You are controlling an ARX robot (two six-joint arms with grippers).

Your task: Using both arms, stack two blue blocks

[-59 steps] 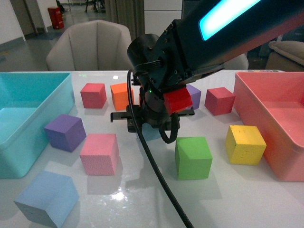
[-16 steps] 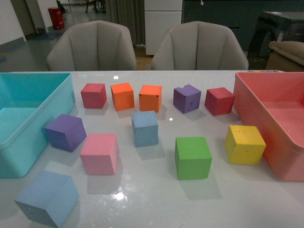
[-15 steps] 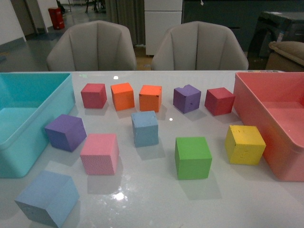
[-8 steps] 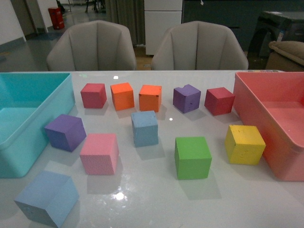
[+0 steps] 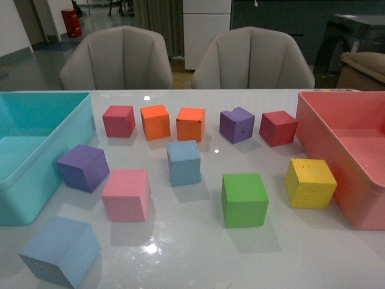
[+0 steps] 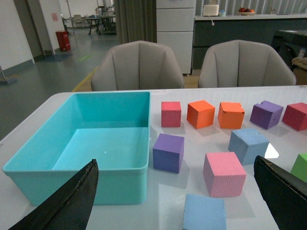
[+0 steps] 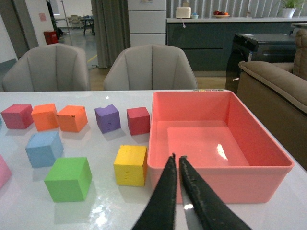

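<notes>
Two blocks: pale blue, matte
Far block [image 5: 183,162]: square-on
Near block [image 5: 60,250]: turned
Left end effector [image 6: 175,163]: wide open
Right end effector [image 7: 176,158]: closed, empty

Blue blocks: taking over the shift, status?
Left gripper open, right gripper shut, both empty. Blue blocks apart, unstacked. Pink block between them.

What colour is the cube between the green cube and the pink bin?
Yellow foam cube, beside the pink plastic bin; clearest in the front view.
</notes>
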